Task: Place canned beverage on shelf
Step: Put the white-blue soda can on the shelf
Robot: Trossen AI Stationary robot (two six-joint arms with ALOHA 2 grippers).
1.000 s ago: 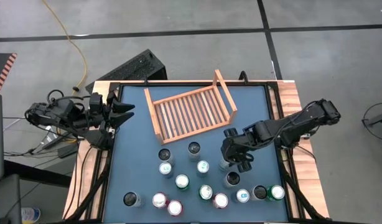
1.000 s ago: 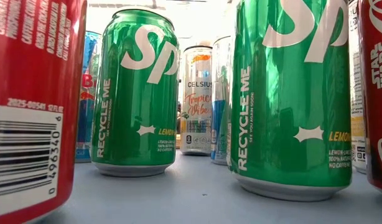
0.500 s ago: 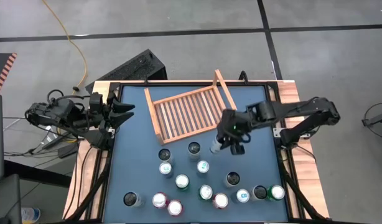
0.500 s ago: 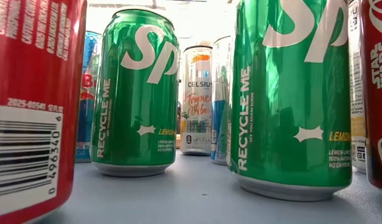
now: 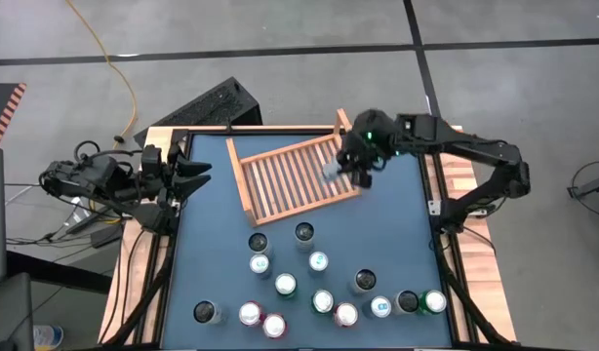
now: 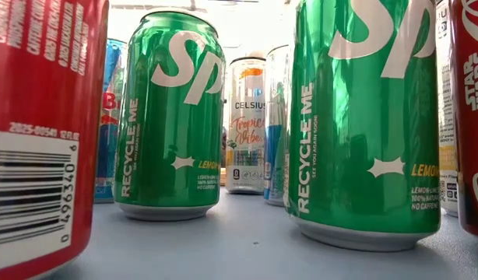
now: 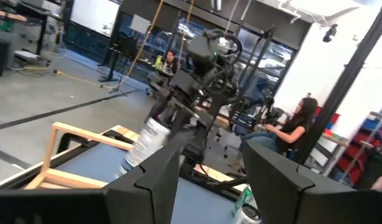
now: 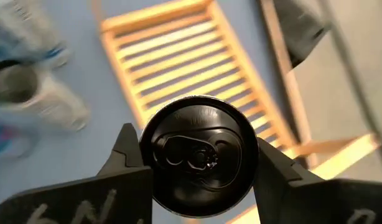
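Observation:
My right gripper (image 5: 350, 168) is shut on a silver can (image 5: 333, 172) and hangs over the right end of the wooden slatted shelf (image 5: 292, 179). The shelf lies flat and askew at the table's far middle. In the right wrist view the can's dark top (image 8: 197, 152) faces the camera, with the shelf (image 8: 178, 59) below it. The left wrist view shows the can (image 7: 143, 144) tilted under the right arm. My left gripper (image 5: 204, 175) waits open and empty at the table's left edge. My right gripper pinches the can's side wall (image 8: 250, 155) between its two fingers (image 8: 127, 157), one on each opposite side, just below the top rim. The can runs along the fingers, its top toward the wrist. It hangs tilted, lifted clear above the shelf.
Several upright cans (image 5: 319, 261) stand on the near half of the blue table top. In the low view green cans (image 6: 169, 117), a red can (image 6: 36, 124) and a Celsius can (image 6: 247, 124) fill the picture. People sit in the room beyond the table (image 7: 297, 124).
My right gripper has lifted the silver can out of the group at the near right. It has carried it toward the table's far edge to above the shelf's right end. The can has tipped from upright to tilted.

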